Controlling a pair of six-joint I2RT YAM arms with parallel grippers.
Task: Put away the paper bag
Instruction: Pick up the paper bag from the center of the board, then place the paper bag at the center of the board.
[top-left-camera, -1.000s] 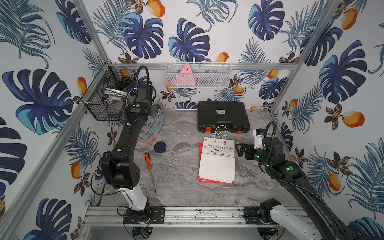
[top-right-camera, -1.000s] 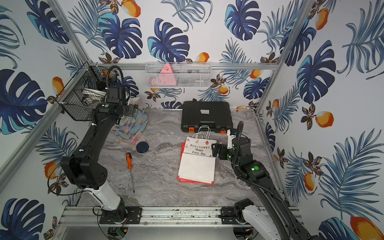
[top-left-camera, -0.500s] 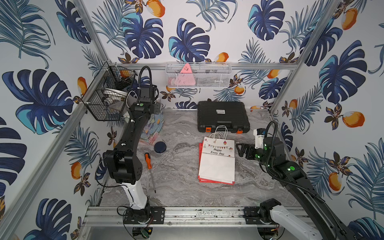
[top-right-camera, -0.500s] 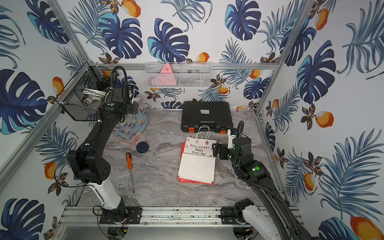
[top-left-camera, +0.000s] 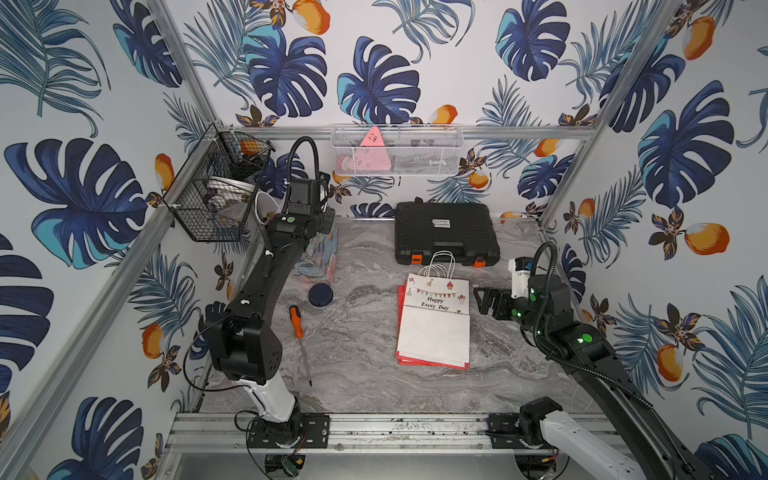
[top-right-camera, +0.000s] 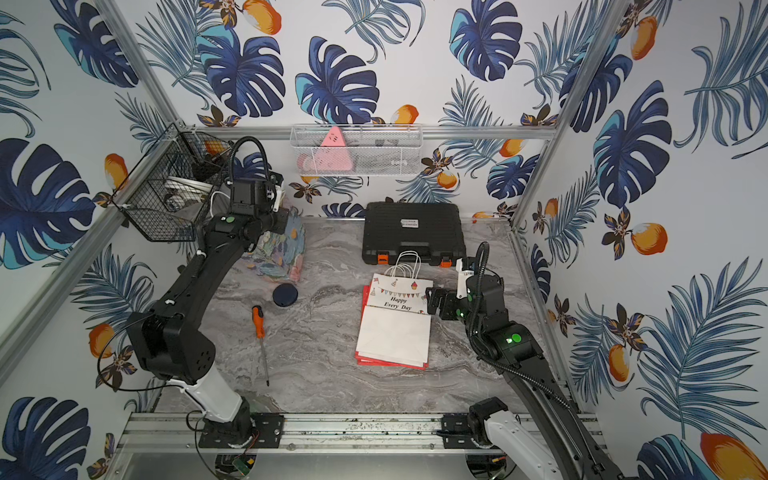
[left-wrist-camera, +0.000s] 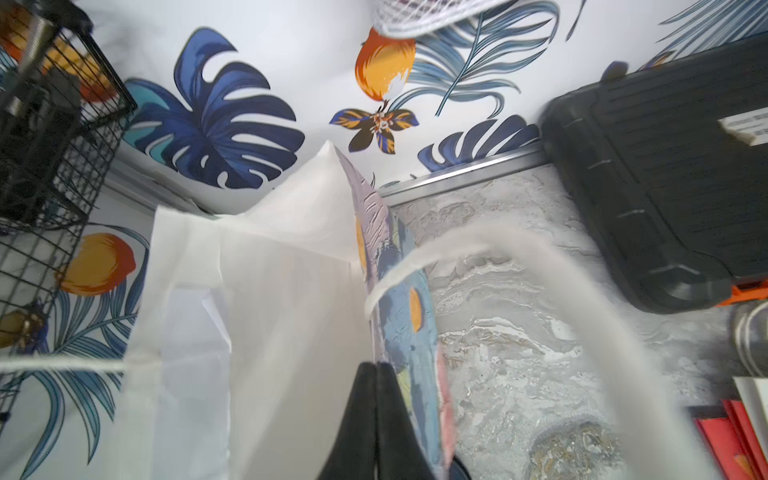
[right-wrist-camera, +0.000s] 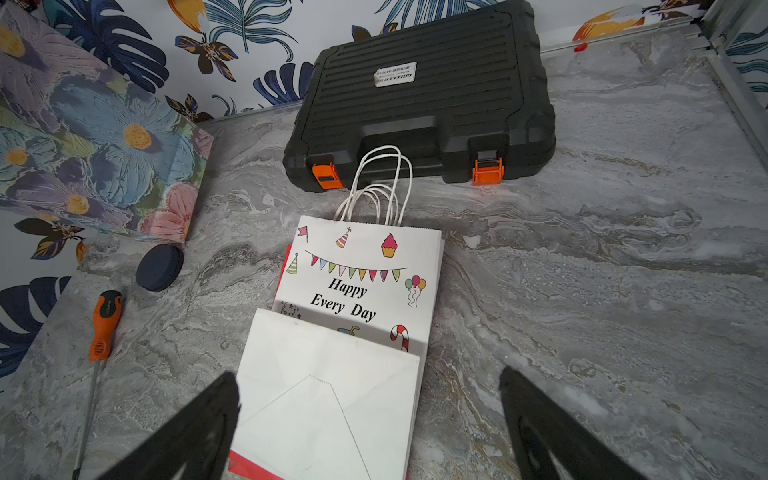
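Here the left gripper (left-wrist-camera: 376, 368) is clenched. Its two black fingers (left-wrist-camera: 357, 415) press flat against each other, and the upper edge of the floral paper bag (left-wrist-camera: 399, 291) runs straight into the seam between them, so the grip is on the printed wall of the bag. The bag stands open and upright at the back corner of the marble table (top-left-camera: 357, 353). Its white inside lies on one side of the fingers and the flowered outside on the other. A white handle (left-wrist-camera: 519, 266) of the bag loops, blurred, close before the wrist camera. A black wire basket (top-left-camera: 212, 199) hangs on the side wall near this gripper.

The right gripper (right-wrist-camera: 365, 378) is released, with the jaws wide apart and nothing between them. It is high over the table. Directly ahead of it a white gift bag (right-wrist-camera: 357, 286) printed "Happy Every Day" lies flat on top of a red bag (top-left-camera: 432, 361). In both top views the gripper is at the edge of this stack; it does not touch the paper. Past the loops of the white bag lies a closed black tool case (top-left-camera: 444, 232). On the far side of the stack from the right gripper, an orange-handled screwdriver (top-left-camera: 297, 322) and a dark round disc (top-left-camera: 320, 295) lie on the table.
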